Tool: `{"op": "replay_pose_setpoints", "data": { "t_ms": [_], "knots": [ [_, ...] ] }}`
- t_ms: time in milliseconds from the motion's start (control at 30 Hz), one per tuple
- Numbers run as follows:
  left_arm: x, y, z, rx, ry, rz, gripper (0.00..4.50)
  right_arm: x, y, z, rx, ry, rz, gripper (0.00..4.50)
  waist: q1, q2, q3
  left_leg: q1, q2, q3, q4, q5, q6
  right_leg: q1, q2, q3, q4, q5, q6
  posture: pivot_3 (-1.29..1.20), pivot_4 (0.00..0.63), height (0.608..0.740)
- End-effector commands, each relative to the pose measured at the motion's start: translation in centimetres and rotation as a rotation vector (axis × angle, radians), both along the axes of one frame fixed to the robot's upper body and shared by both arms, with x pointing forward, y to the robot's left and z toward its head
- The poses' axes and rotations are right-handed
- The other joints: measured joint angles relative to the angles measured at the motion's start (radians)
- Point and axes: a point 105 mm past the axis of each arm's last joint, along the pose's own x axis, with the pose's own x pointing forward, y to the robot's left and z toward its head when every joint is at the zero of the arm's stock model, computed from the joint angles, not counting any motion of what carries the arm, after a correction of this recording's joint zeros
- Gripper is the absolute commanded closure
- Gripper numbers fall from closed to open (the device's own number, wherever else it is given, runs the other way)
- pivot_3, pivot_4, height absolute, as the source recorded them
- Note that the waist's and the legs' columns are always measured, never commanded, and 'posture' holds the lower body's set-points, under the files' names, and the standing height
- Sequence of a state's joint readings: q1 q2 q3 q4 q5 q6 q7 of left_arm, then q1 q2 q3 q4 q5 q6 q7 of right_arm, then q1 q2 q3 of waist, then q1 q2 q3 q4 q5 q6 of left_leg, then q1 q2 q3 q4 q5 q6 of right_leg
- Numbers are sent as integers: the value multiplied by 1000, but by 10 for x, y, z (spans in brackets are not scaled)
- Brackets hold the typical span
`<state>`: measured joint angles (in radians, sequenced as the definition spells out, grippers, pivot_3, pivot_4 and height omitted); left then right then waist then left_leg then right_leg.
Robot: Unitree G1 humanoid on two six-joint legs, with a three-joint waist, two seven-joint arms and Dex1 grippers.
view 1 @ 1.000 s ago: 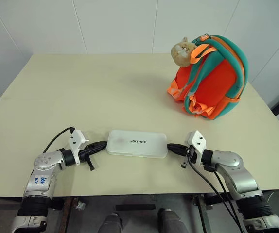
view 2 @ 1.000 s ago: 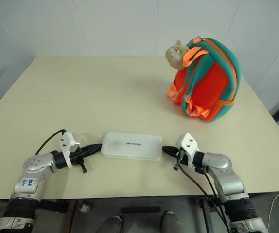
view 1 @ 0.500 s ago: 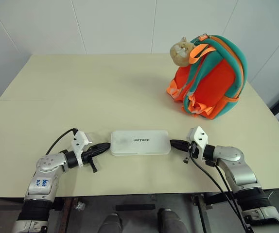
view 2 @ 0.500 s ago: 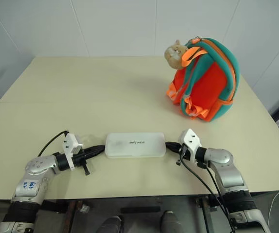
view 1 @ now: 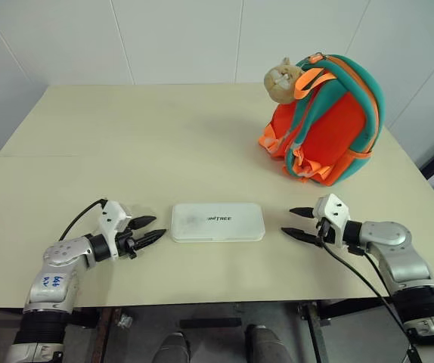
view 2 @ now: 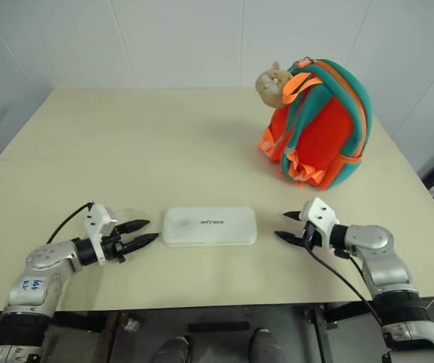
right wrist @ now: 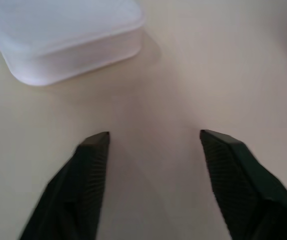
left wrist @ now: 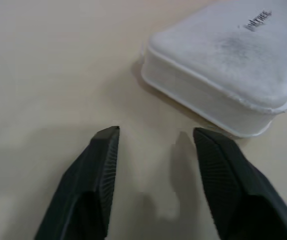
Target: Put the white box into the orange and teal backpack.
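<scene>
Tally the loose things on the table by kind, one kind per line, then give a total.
White box: 1
Orange and teal backpack: 1
Tan plush animal attached to the backpack: 1
Total: 3

Both arms reach forward low, wrists turned inward so the grippers face each other. The left gripper (view 1: 150, 229) points toward 3 o'clock, fingers spread and empty. The right gripper (view 1: 296, 223) points toward 9 o'clock, fingers likewise parted, holding nothing.
</scene>
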<state>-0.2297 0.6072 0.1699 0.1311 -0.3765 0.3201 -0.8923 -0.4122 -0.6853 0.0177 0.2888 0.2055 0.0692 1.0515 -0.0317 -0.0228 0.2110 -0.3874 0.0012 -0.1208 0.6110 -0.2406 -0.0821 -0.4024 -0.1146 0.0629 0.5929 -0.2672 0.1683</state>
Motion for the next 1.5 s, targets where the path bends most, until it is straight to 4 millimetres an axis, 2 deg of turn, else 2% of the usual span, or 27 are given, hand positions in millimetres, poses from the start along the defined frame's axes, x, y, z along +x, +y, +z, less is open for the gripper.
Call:
{"op": "replay_pose_setpoints", "data": {
  "t_ms": [33, 67, 133, 300, 400, 533, 700, 1100, 1333, 1500],
  "knots": [
    [-1, 20, 10, -84, 119, 61, 887, -5, -4, 16, 67, 131, 6, 320, -1, 0, 0, 0, 0, 0, 0, 0, 0, 0, 0, 0, 0, 0, 0, 0, 150, 740],
    [0, 21, 14, -116, 129, 60, 608, -7, -2, 18, 73, 162, 12, 34, 0, 0, 0, 1, 0, 0, 0, 0, 0, 0, 0, 0, 1, 0, 0, 0, 150, 740],
    [3, 22, 22, -190, 169, 62, 33, -10, 3, 21, 88, 218, 19, 0, 0, 1, 0, 0, 0, 0, 0, 0, 0, 0, 0, 0, 1, -1, -2, 0, 150, 740],
    [17, 19, 34, -367, 329, 96, 33, -12, 24, 34, 131, 295, 54, 0, 2, 0, 0, 0, 0, -1, 1, 0, 0, 0, 0, 0, 1, -1, -3, 0, 150, 740],
    [20, 7, 39, -473, 446, 64, 33, -7, 35, 42, 152, 299, 59, 0, 2, 0, 0, 0, 0, -1, 0, 0, 0, 0, 0, -1, 0, 0, 1, 0, 150, 740],
    [14, -14, 37, -555, 632, -9, 33, -6, 42, 41, 134, 318, 51, 0, 2, 0, 0, -1, 0, -1, 0, -1, 0, -1, 0, -1, 0, 0, 2, 0, 150, 740],
    [10, -27, 34, -537, 729, -32, 33, -13, 53, 35, 120, 375, 71, 0, 2, 0, 0, -5, -1, -1, 0, -1, -1, -7, 0, -1, 2, -2, 2, 0, 150, 740],
    [4, -44, 24, -494, 886, -58, 33, -39, 87, 25, 161, 483, 181, 0, 3, 0, 0, -5, -1, -1, 0, -1, -1, -6, 0, -1, 3, -2, 2, 0, 150, 740],
    [-3, -58, 29, -542, 969, -131, 33, -30, 99, 25, 178, 450, 184, 0, 3, 0, 0, -4, -1, -1, 0, -1, -1, -6, -1, -1, 3, -2, 2, 0, 150, 740],
    [-3, -58, 32, -569, 980, -149, 33, -25, 101, 22, 172, 424, 177, 0, 3, 0, 0, -4, -1, -1, 0, -1, -1, -6, 0, -1, 3, -2, 2, 0, 150, 740]
  ]
}}
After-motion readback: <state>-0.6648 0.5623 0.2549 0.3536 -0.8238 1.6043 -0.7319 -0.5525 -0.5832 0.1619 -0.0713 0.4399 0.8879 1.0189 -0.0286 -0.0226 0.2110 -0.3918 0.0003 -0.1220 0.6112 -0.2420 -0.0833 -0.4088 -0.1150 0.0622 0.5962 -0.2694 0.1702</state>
